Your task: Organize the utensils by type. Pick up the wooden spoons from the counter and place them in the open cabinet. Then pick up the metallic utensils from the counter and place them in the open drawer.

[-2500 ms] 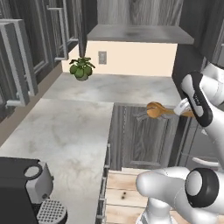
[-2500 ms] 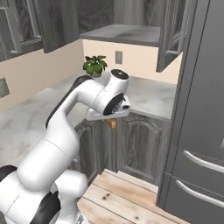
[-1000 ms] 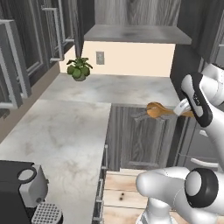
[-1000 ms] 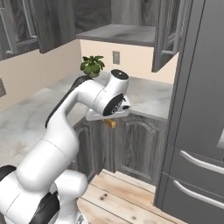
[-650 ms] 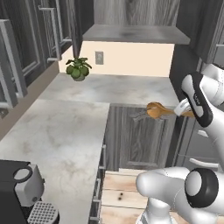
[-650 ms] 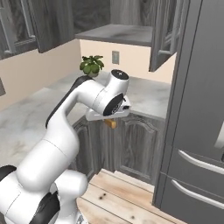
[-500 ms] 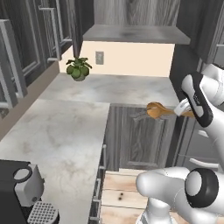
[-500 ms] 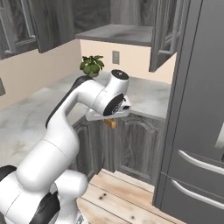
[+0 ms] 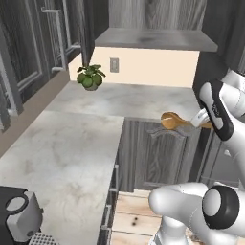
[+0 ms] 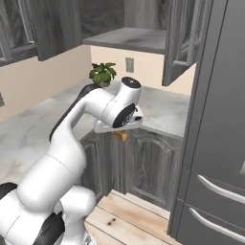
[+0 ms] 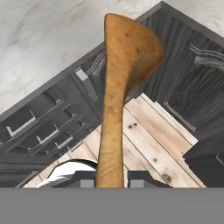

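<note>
Wooden spoon (image 11: 118, 83) is sitting in the tool (image 11: 111, 175), whose jaws are pinched narrowly around the middle of its handle, so the oval bowl is pointing away from the hand. Seen from the left base view, the spoon (image 9: 174, 121) is hanging level in the air just off the front edge of the counter (image 9: 72, 148), above the panelled low cabinet doors (image 9: 153, 153) and the plank floor (image 11: 144, 144).

The step in hand looks like carrying this spoon up to the wall cabinet (image 9: 153, 38), whose flat grey shelf is hanging well above the counter, over its back stretch. To do it well, the arm should be lifting the spoon clear of the counter's edge first, then raising it above shelf height before moving inward, keeping the long bowl end leading so it slides onto the shelf rather than catching the shelf's front lip. The grip is about midway along the handle, so the bowl could swing or droop; slow turning would help.

A potted plant (image 9: 89, 76) is standing at the back of the counter, below and to the left of the shelf. An open cabinet door (image 10: 179, 43) is hanging beside the shelf and could be clipped. A dark appliance (image 9: 19, 220) is resting at the counter's near end, well away.
</note>
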